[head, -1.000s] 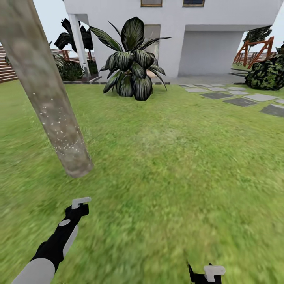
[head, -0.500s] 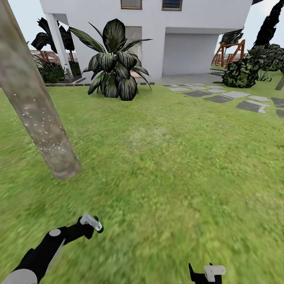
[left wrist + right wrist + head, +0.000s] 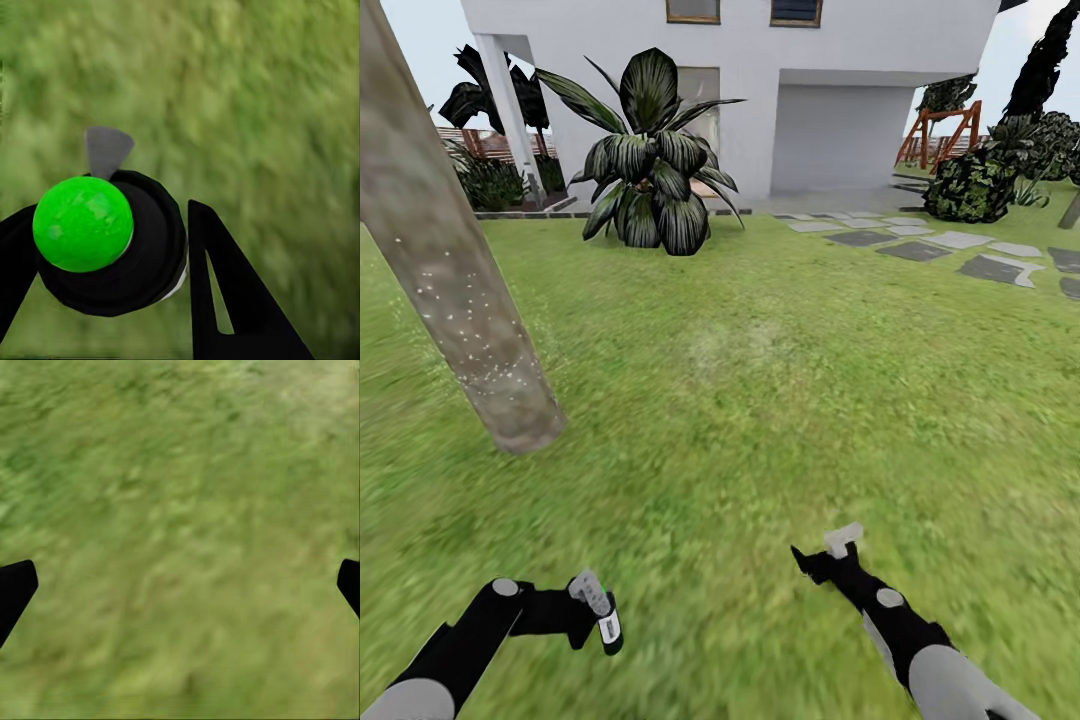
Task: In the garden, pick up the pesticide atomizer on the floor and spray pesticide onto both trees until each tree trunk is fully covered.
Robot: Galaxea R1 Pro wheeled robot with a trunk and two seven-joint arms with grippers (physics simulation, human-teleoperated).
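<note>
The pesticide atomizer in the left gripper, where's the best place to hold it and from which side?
Probably around the dark round body, as the left gripper does now: fingers flank the pesticide atomizer from its sides. That seems to leave the grey trigger head and the bright green spot uncovered.

Open grass floor (image 3: 780, 400) stretches ahead of both arms, with nothing standing on it between them. The one near obstacle is the leaning tree trunk (image 3: 450, 270), ahead of the left hand (image 3: 595, 612). A dark broad-leaved plant (image 3: 650, 160) and grey stepping stones (image 3: 960, 255) lie well beyond.
</note>
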